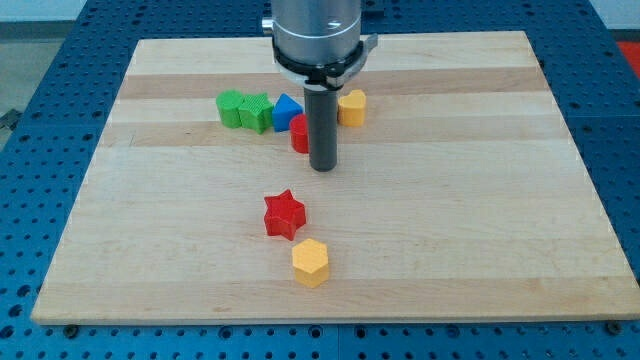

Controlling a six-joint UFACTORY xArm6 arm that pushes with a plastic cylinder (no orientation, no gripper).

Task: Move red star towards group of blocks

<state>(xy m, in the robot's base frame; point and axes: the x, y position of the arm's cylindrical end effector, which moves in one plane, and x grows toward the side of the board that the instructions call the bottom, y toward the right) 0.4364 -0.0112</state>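
Observation:
The red star (283, 214) lies on the wooden board (150, 200) below the view's middle. A yellow hexagon block (310, 262) lies just below it, to its right. The group sits near the view's top: two green blocks (244, 110), a blue block (288, 107), a red block (300, 133) partly hidden by the rod, and a yellow block (351, 107). My tip (322, 168) rests on the board just below the group, right of the red block, and well above the red star.
The arm's grey housing (316, 35) hangs over the top middle of the board. A blue perforated table (40, 150) surrounds the board on all sides.

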